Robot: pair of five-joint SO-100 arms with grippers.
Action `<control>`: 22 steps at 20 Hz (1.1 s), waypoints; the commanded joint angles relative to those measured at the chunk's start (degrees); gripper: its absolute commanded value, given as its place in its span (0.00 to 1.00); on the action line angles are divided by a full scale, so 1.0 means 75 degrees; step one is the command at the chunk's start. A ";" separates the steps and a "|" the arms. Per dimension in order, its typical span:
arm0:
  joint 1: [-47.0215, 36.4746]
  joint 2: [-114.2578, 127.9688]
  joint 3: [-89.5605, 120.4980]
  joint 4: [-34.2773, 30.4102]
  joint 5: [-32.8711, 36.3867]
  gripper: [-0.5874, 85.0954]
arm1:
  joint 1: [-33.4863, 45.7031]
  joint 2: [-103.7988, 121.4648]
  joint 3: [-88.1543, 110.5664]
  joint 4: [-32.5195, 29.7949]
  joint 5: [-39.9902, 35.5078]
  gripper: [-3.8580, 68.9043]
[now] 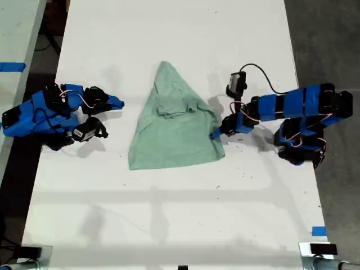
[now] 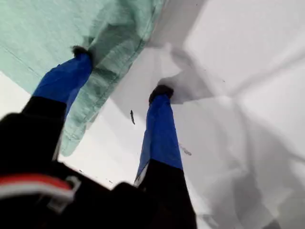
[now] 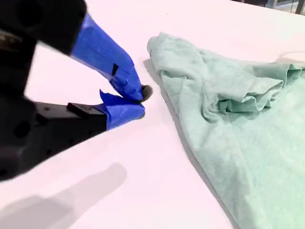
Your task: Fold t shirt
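The pale mint-green t shirt (image 1: 169, 132) lies on the white table (image 1: 169, 214), folded to a rough triangle with its point toward the far end and a rumpled fold near the middle. My first gripper (image 1: 217, 134) is at the shirt's edge on the exterior view's right, near the hem corner. It is open (image 2: 121, 71), with one fingertip (image 2: 81, 52) over the fabric (image 2: 43, 28) and the other resting on bare table. My second gripper (image 1: 118, 103) is on the exterior view's left, apart from the shirt. Its jaws are shut (image 3: 141, 101) with nothing between them, a short way from the shirt (image 3: 238, 119).
A blue tape mark (image 1: 318, 231) sits near the table's edge at the exterior view's lower right, by a black clamp (image 1: 318, 248). Dark floor runs along both long sides. A second table with blue tape (image 1: 11, 66) stands at the exterior view's far left.
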 commanded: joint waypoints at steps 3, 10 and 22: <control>0.0094 0.0059 0.0328 0.0023 -0.0070 0.00 | -0.0363 -0.0797 -0.0855 -0.0434 0.0023 0.26; 0.0094 0.0059 0.0328 0.0023 -0.0070 0.00 | -0.0293 -0.0996 -0.1652 0.0527 0.0070 0.07; 0.0082 0.0059 0.0328 0.0023 -0.0059 0.00 | -0.1207 -0.4688 -0.9117 0.3059 -0.1078 0.05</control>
